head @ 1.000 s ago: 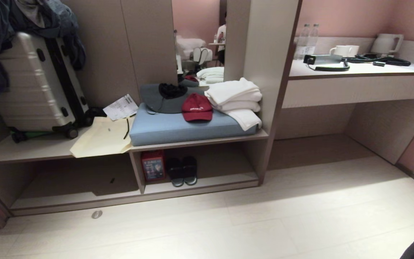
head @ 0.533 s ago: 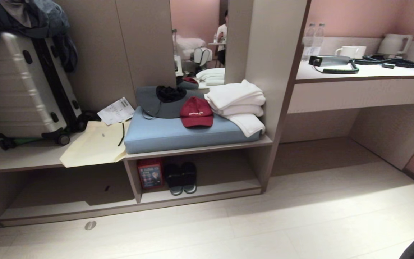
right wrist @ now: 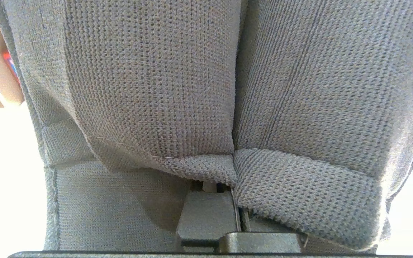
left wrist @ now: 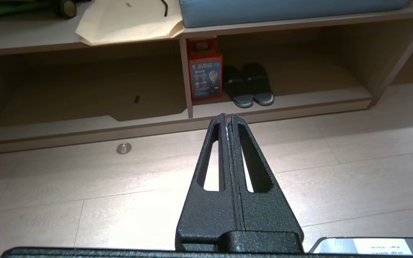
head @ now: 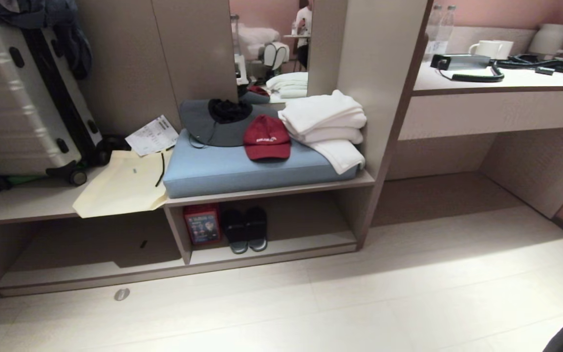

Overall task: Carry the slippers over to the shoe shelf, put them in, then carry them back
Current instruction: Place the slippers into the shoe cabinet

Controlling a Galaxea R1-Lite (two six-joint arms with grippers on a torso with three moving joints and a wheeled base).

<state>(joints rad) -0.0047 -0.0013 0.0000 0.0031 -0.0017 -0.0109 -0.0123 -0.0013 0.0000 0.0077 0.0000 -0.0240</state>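
Slippers (right wrist: 149,89) — seemingly in right gripper (right wrist: 233,204)

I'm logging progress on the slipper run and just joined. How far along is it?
Picked up: the right gripper is shut on the grey slippers, which fill its wrist view. In hand: the carry; the shoe shelf lies ahead across open floor, already holding a black pair and a red box. The left gripper is shut and empty. Left: put them in, then bring them back.

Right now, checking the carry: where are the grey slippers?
Right wrist view: the grey slippers fill the frame, clamped in the right tool, not yet in the shoe shelf.
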